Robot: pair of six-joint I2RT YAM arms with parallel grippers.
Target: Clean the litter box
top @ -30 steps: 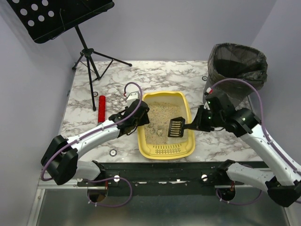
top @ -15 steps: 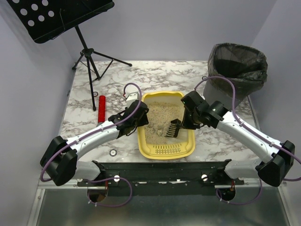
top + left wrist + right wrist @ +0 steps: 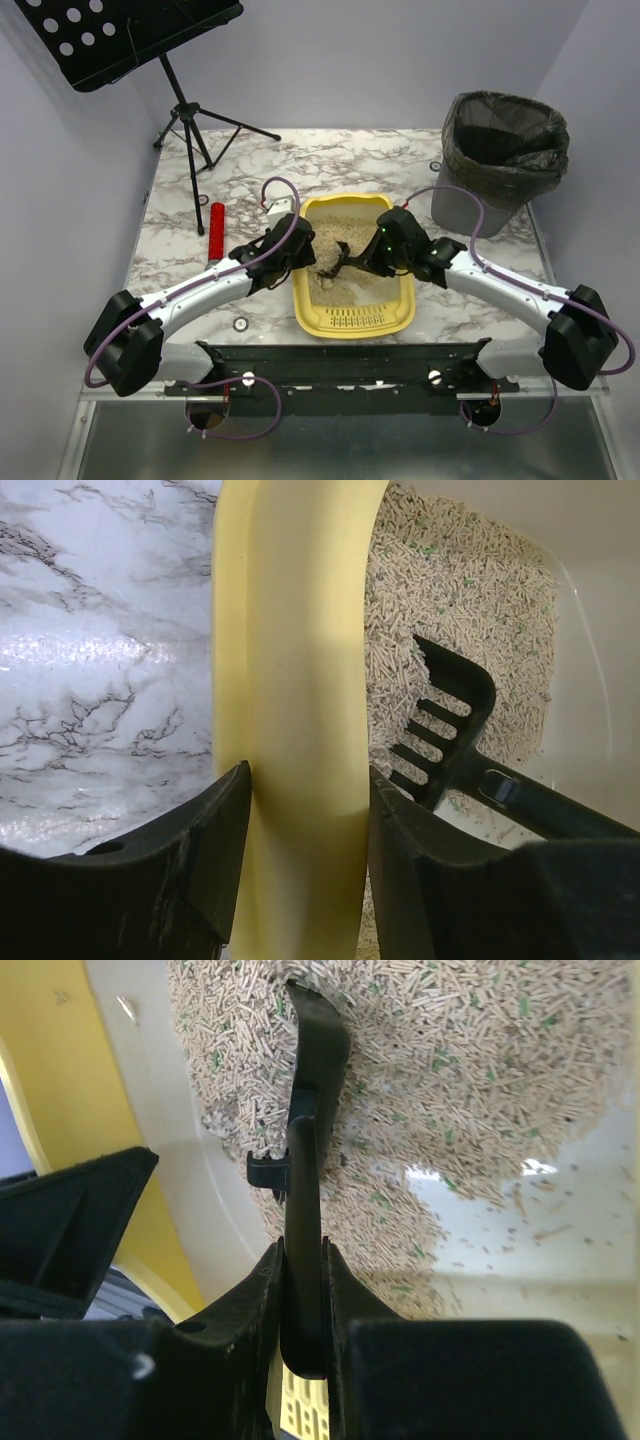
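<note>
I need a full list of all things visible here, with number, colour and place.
litter box: one, yellow, middle of the table
litter: one layer, beige, inside the litter box
scoop: one, black, head in the litter
bin: one, grey with black bag, far right corner
music stand: one, black, far left
stick: one, red, left of the litter box
table: one, marbled white and grey, under everything
left gripper: one, black, clamped on the litter box's left rim
right gripper: one, black, shut on the scoop's handle
</note>
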